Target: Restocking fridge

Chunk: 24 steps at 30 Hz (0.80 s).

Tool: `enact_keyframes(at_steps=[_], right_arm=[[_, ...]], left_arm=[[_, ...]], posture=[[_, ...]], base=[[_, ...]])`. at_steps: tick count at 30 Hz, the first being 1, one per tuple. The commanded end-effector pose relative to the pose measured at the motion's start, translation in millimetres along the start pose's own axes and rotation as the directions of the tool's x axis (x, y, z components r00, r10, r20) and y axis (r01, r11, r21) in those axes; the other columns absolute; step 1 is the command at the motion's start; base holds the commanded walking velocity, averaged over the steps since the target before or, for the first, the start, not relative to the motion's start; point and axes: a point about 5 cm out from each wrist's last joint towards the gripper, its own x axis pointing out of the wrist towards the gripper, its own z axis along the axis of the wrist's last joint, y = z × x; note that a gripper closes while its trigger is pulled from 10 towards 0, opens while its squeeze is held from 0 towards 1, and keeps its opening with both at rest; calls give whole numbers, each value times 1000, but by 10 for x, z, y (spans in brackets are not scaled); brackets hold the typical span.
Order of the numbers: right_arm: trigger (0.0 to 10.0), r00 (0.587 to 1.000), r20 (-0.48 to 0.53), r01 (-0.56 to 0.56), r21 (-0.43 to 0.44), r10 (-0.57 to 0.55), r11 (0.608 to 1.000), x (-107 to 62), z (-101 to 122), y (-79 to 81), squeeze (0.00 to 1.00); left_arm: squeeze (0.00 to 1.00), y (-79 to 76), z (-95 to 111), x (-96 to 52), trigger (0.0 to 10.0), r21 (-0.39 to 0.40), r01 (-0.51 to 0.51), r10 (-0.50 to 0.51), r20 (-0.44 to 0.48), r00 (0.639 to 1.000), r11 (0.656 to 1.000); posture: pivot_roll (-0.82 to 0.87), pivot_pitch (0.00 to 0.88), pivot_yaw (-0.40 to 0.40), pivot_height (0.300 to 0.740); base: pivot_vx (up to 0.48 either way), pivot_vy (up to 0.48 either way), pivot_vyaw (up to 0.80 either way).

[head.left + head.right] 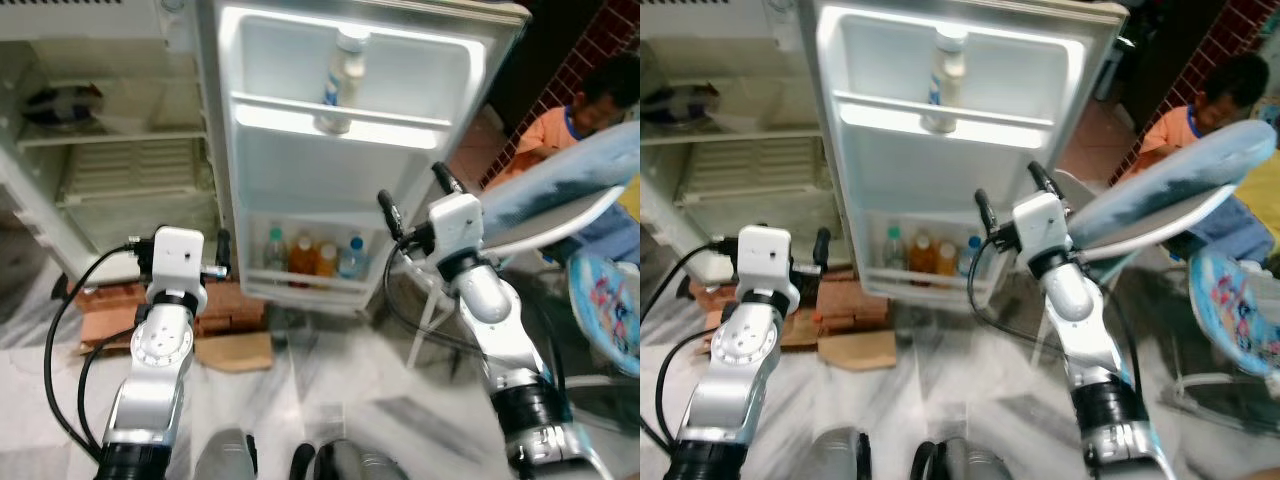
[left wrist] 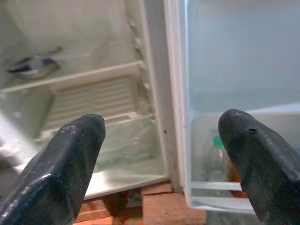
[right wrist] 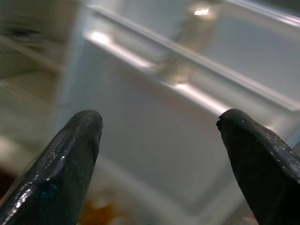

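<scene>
White plastic lined the open fridge door (image 1: 350, 170), which stood swung out toward the robot with its inner side lit. On the door's upper shelf (image 1: 340, 120) a tall pale bottle (image 1: 342, 80) stood upright, and in the lower door bin (image 1: 310, 285) four smaller bottles stood in a row: a clear one with a green cap (image 1: 275, 250), two amber ones (image 1: 312, 258), and a clear one with a blue cap (image 1: 351, 256). To the left of the door the fridge cabinet (image 1: 110, 140) was open, with a dark, blurred item (image 1: 60, 105) lying on its upper shelf and a ribbed white tray below. The left gripper (image 1: 215, 262) was raised in front of the cabinet's lower edge, just left of the door bin and level with it, its fingers (image 2: 70, 159) spread wide and holding nothing; in the left wrist view the green-capped bottle (image 2: 216, 154) sat near one finger. The right gripper (image 1: 415, 200) was held up higher, just right of the door and above the bin, its fingers (image 3: 70, 159) also spread apart and empty; the right wrist view, blurred, looked toward the upper shelf and the pale bottle (image 3: 190, 33). Under the fridge lay red bricks (image 1: 215, 310) and a piece of cardboard (image 1: 235, 350) on a pale marbled floor (image 1: 330, 400). At the right a person in an orange shirt (image 1: 555, 130) sat behind a tilted light-blue board (image 1: 560, 190).
</scene>
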Motion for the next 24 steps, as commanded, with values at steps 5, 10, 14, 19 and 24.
enact_keyframes(at_steps=[5,10,14,19,24], right_arm=[[10000,996,-34,81,49,-79,996,1,-45,-30,0],[10000,968,-52,249,59,-246,967,137,16,-202,0],[10000,956,-55,290,48,-287,956,182,42,-288,0],[10000,957,-52,289,45,-287,956,196,59,-304,0],[10000,959,-59,280,56,-277,958,217,64,-254,0]], left_arm=[[0,-92,-28,-35,10000,-6,9,-9,-5,1000,1000],[0,-53,-46,-34,10000,-8,-22,22,-13,1000,1000],[0,-52,-53,-25,10000,-10,-34,34,-19,999,999],[0,-75,-60,-27,10000,-10,-39,39,-24,999,999],[0,-85,-70,-46,10000,-14,-53,53,-33,998,998]], posture=[[134,51,-93,740],[142,53,-84,740],[142,50,-86,740],[134,54,-99,740],[137,65,-106,740]], base=[[0,-480,0],[0,-365,584],[0,-354,800],[0,-319,800],[0,-322,800]])
